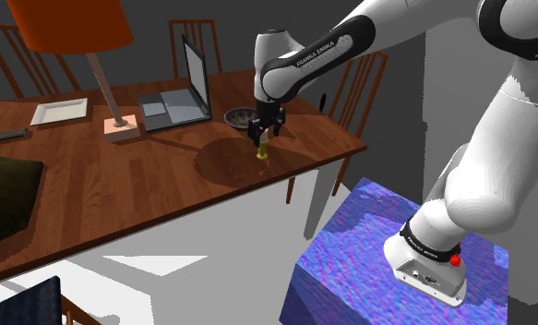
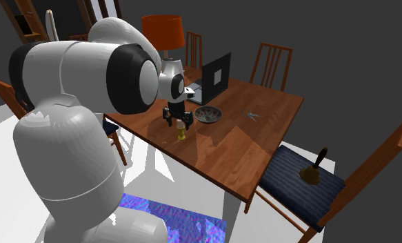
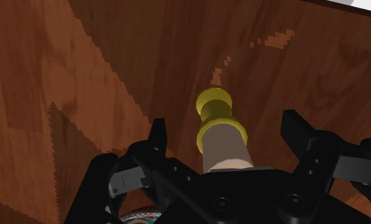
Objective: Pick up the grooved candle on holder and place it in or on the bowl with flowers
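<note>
On table [image 1: 165, 175] | candle [image 3: 223, 141] between jaws | jaws spread, not touching | candle top hidden

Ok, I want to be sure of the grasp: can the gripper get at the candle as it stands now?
Probably yes: the open gripper hangs right above the candle, its fingers on either side without touching it, nothing between.
</note>
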Controlling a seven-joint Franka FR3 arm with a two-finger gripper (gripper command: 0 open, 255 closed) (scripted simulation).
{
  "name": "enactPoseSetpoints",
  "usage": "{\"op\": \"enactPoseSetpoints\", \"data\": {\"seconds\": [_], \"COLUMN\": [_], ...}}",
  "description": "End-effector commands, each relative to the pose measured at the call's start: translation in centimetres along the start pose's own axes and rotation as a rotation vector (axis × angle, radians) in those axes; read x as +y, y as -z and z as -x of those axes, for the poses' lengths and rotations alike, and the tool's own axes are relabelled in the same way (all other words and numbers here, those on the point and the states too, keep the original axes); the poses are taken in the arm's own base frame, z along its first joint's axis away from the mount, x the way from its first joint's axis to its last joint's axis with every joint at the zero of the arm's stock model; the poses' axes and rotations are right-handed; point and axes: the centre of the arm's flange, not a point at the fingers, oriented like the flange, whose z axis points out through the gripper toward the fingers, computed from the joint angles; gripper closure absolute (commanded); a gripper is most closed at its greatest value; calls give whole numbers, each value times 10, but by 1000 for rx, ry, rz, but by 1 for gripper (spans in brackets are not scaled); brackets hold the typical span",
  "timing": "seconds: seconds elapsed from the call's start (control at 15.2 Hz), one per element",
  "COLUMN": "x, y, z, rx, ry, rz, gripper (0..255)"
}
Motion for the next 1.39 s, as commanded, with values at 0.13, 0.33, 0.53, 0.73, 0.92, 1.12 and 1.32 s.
{"op": "enactPoseSetpoints", "data": {"seconds": [0.13,0.33,0.53,0.73,0.92,1.12,1.32], "x": [0,0,0,0,0,0,1], "y": [0,0,0,-1,10,26,42], "z": [0,0,0,0,0,0,0], "rx": [0,0,0,0,0,0,0], "ry": [0,0,0,0,0,0,0], "rz": [0,0,0,0,0,0,0], "gripper": [0,255,255,255,255,255,255]}}
